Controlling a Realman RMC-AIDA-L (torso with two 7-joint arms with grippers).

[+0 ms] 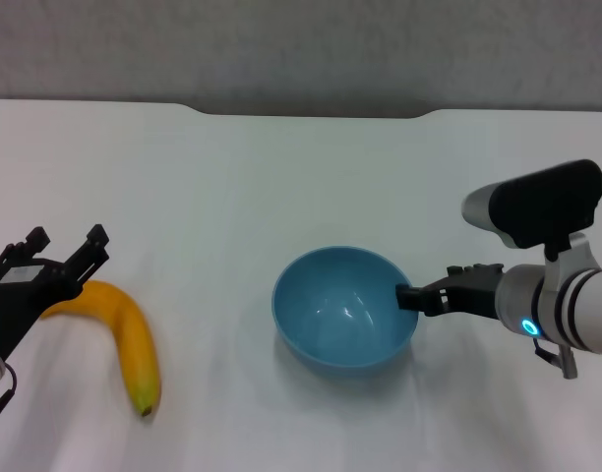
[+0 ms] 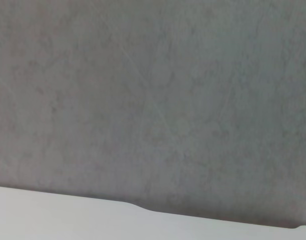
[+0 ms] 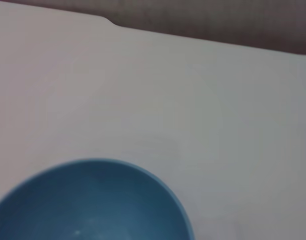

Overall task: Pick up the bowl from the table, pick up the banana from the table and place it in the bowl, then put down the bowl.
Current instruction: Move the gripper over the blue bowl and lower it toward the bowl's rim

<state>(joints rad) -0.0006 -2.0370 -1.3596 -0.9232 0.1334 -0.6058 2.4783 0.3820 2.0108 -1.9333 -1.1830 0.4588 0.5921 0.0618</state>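
Right gripper (image 1: pixel 407 296) is open at the rim of the light-blue bowl (image 1: pixel 342 313), mid-table, right of centre. Left gripper (image 1: pixel 60 258), fingers spread, sits over the banana's (image 1: pixel 129 339) stem end at the left. Judgement: keep the bowl level; grasp the banana mid-body. White table (image 1: pixel 232 187), notched far edge, grey wall beyond.

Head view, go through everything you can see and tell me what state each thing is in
bowl: upright, empty, on the table.
banana: lying on the table, not in the bowl.
right gripper: at the bowl's right rim, still open.
left gripper: open, at the banana's far end.
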